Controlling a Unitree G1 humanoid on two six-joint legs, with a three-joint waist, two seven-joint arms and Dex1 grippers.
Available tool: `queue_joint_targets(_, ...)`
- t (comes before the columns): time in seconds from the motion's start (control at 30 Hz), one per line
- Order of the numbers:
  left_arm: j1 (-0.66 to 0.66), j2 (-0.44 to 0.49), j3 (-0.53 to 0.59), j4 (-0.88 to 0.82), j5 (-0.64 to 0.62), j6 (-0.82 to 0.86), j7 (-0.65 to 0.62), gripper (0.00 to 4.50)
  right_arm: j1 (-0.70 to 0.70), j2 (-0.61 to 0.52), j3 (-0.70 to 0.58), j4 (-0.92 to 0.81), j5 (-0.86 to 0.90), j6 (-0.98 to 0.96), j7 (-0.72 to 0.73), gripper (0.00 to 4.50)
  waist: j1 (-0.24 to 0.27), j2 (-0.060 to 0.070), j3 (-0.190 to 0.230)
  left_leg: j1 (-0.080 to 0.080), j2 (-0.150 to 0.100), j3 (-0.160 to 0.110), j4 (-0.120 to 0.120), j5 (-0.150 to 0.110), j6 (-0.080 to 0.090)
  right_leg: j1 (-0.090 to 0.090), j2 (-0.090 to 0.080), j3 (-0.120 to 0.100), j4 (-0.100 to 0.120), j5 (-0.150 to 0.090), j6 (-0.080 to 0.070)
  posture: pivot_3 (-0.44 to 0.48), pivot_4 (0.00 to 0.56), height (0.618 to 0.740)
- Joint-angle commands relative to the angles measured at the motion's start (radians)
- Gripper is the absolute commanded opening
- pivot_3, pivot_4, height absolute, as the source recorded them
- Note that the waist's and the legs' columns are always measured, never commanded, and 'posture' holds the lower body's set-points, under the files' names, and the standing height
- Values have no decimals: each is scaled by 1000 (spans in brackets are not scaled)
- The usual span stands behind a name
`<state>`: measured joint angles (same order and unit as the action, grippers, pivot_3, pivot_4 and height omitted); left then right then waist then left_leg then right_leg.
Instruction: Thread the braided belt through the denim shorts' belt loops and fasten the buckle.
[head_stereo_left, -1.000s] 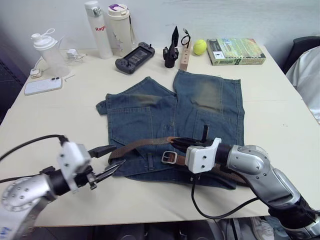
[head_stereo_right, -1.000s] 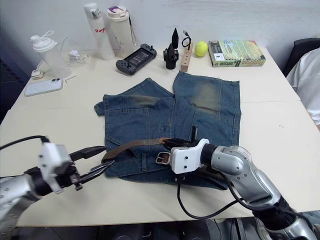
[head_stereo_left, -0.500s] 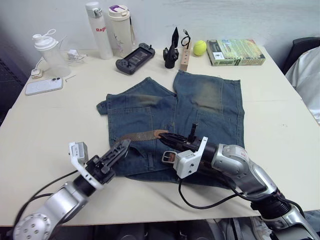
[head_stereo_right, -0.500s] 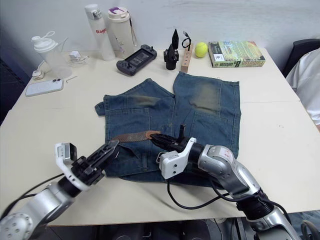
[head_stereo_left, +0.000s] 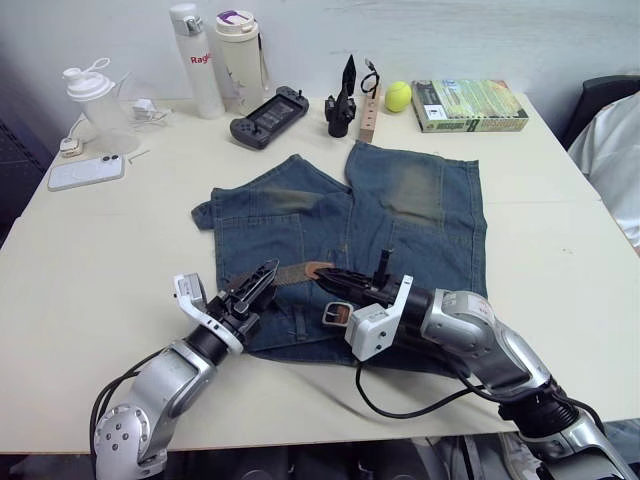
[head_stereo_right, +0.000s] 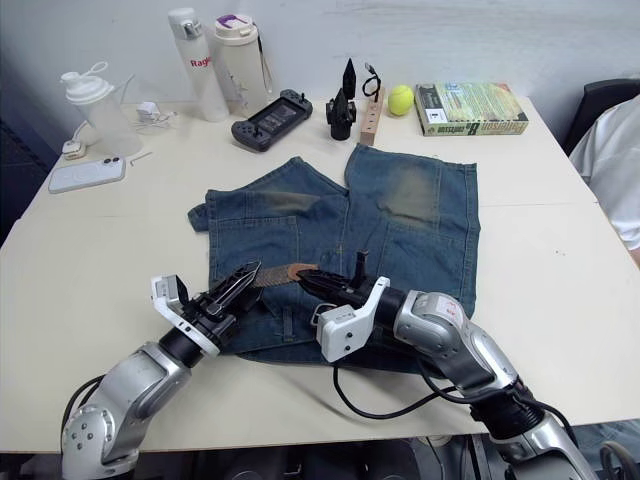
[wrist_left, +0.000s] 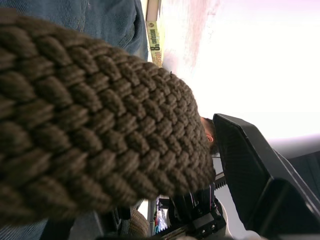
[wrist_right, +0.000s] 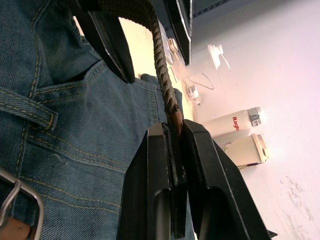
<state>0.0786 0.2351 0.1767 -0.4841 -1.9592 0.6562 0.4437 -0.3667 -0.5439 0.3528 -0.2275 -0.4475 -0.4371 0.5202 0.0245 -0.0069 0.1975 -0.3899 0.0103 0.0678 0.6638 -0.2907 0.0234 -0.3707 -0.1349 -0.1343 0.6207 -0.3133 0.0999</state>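
While the right pincer (head_stereo_left: 327, 277) pinches and the left pincer closes on the braided belt (head_stereo_left: 292, 271), denim shorts (head_stereo_left: 420, 215) lie beneath.

Bright, even overhead light, soft shadows; wrist close-ups blurred, backgrounds overexposed.

Dk-brown woven braided belt (head_stereo_left: 290, 272) w/ tan tip, silver buckle (head_stereo_left: 337, 315); blue denim shorts (head_stereo_left: 420, 215), yellowish faded patches.

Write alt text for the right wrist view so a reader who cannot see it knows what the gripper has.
The right gripper is shut on the tan tip of the braided belt, which rises edge-on between its fingers to the left gripper beyond. The denim shorts lie beneath, the silver buckle at one edge.
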Motion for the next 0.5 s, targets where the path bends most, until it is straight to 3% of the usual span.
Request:
queue_joint_targets(0.03,-19,-5,7,-19,-13,17,5,1550,8,2,-16,-31,11,-5,2,0,0,0,0,0,0,0,0,0,0,0,0,0,0,0,0,0,150,717)
queue_joint_targets(0.1,-20,-11,11,-24,-13,19,9,597,13,1,-17,-35,16,6,9,0,1,0,0,0,0,0,0,0,0,0,0,0,0,0,0,0,150,717)
queue_joint_targets(0.17,-18,-13,14,-28,-13,19,15,11,17,0,-19,-38,19,15,15,0,1,0,0,0,0,0,0,0,0,0,0,0,0,0,0,0,150,717)
queue_joint_targets(0.47,-1,-10,26,-60,-13,24,-7,11,43,8,-21,-66,97,122,93,0,1,0,0,0,1,0,0,0,0,0,0,0,0,0,0,0,150,717)
queue_joint_targets(0.5,-1,-9,25,-64,-13,24,-12,1,40,14,-24,-71,112,136,97,409,1,0,0,0,1,0,0,0,0,0,1,0,0,0,0,0,150,717)
